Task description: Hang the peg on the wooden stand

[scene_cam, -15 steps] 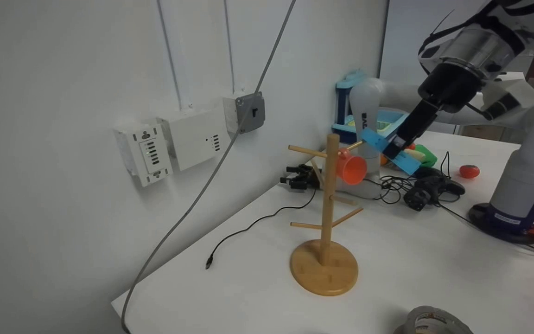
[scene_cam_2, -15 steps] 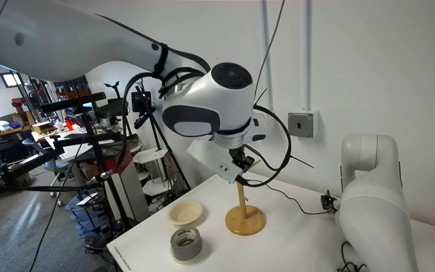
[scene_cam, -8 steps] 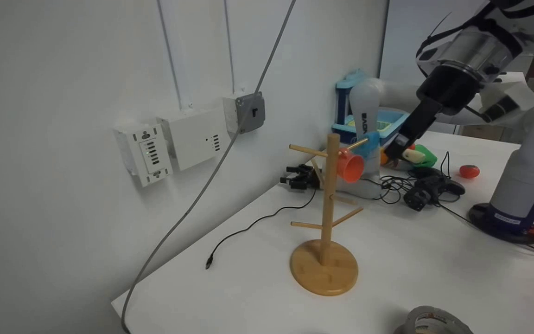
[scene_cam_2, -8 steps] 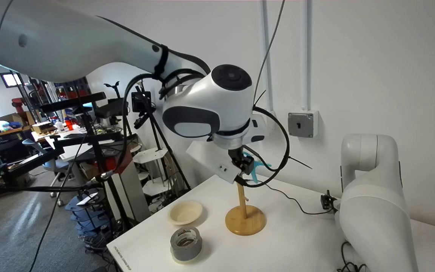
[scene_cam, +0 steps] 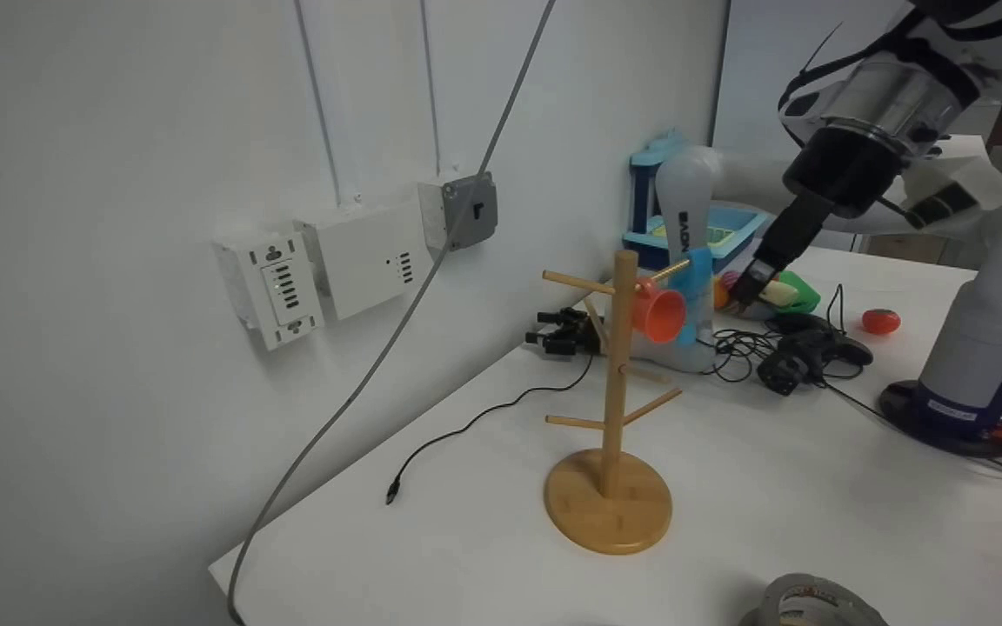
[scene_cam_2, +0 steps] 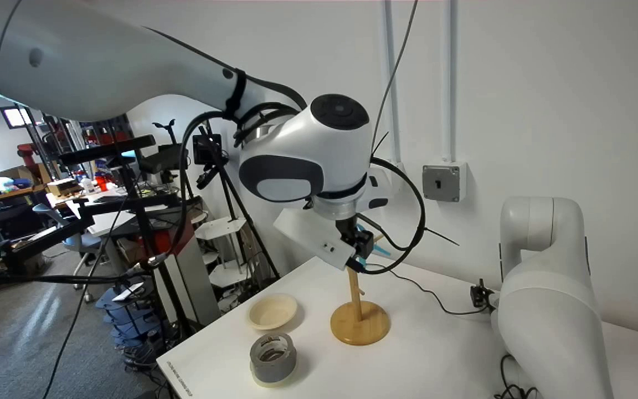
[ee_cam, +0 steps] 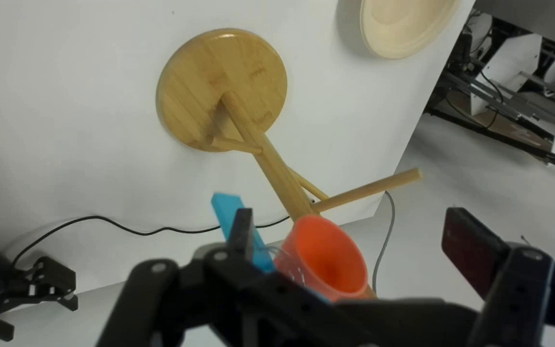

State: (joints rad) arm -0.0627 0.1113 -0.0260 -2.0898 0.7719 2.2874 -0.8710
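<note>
The peg (scene_cam: 695, 297) had swung lengthwise downward; we saw it hanging on the stand (scene_cam: 615, 391), beyond one finger of our spread gripper (ee_cam: 347, 227).

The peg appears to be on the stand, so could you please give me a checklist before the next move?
1. Peg on the stand: ok, it hangs from an upper cross arm in an exterior view.
2. Gripper open: ok, jaws wide apart in the wrist view.
3. Gripper apart from the peg: ok, a gap shows in an exterior view.
4. Stand upright: ok.
5. Peg clear of the mug: cannot tell, they overlap in view.
6. Peg securely seated: cannot tell, contact too small to judge.
</note>
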